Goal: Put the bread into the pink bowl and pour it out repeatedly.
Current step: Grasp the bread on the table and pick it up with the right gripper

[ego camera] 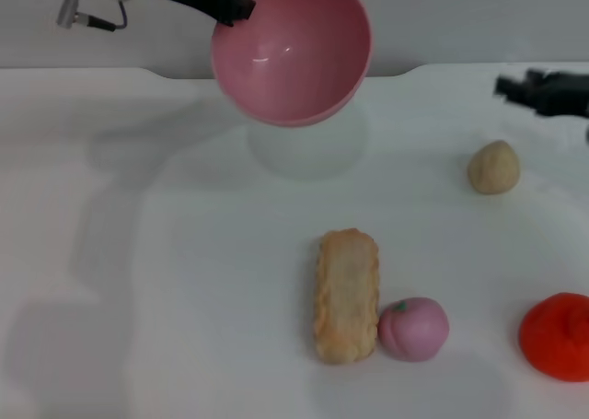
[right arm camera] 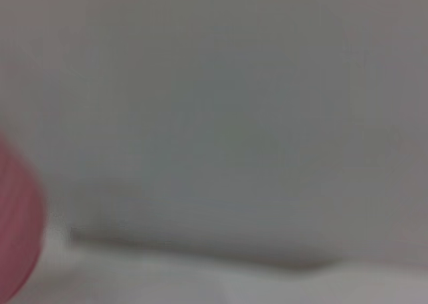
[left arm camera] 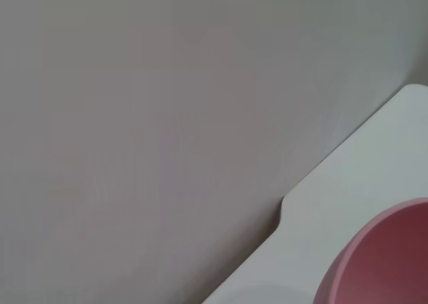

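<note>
Tilting glossy pink bowl (ego camera: 293, 52) in left tool (ego camera: 241, 10), ridged bread (ego camera: 346, 295) on table (ego camera: 166, 290)

The left gripper (ego camera: 241, 9) is reaching in from the far left, raised high and clamping a rim. The right gripper (ego camera: 512, 87) is hanging at the far right, holding nothing.

Above the pink bowl (ego camera: 293, 51), the left gripper (ego camera: 236, 9) is matte black, joined to a silver-grey wrist with a glowing green ring light, a small metal plug and thin dark cable. The right gripper (ego camera: 515, 87) is black and blocky.
</note>
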`<control>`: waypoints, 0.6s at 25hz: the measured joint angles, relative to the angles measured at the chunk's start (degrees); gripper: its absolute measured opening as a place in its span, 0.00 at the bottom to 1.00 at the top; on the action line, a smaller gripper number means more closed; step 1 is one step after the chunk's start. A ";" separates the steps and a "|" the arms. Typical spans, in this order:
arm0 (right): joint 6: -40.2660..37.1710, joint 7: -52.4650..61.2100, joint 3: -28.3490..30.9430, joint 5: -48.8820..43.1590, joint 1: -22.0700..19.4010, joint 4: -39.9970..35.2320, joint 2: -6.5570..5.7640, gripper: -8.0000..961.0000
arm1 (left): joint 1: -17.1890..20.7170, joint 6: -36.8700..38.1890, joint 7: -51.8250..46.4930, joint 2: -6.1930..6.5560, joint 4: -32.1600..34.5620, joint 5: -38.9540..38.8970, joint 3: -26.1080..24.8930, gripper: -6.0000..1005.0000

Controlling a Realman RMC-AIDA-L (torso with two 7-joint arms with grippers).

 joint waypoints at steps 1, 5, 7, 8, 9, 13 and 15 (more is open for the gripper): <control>-2.77 3.23 0.30 -3.83 1.49 0.31 -0.56 0.57 | 0.11 0.10 0.10 0.00 0.01 0.00 -0.01 0.05; -15.18 10.92 0.72 -14.25 6.58 0.09 -2.00 0.57 | 0.67 0.21 0.43 -0.14 0.12 0.08 -0.04 0.05; -21.62 12.72 0.73 -17.24 8.81 -0.71 -2.27 0.57 | 0.78 0.16 0.47 -0.18 0.19 0.10 -0.05 0.05; -24.74 13.48 0.71 -18.37 9.84 -1.28 -2.30 0.57 | 0.84 0.12 0.51 -0.20 0.20 0.10 -0.05 0.05; -27.85 14.30 0.64 -19.60 10.85 -1.92 -2.29 0.56 | 0.90 0.06 0.56 -0.20 0.19 0.10 -0.06 0.05; -37.92 18.56 0.28 -25.61 14.36 -5.94 -1.33 0.56 | 1.04 -0.07 0.81 -0.21 0.20 0.12 -0.08 0.05; -41.86 20.38 0.30 -27.80 15.53 -7.97 -0.72 0.56 | 1.21 -0.07 1.18 -0.31 0.20 0.12 -0.10 0.05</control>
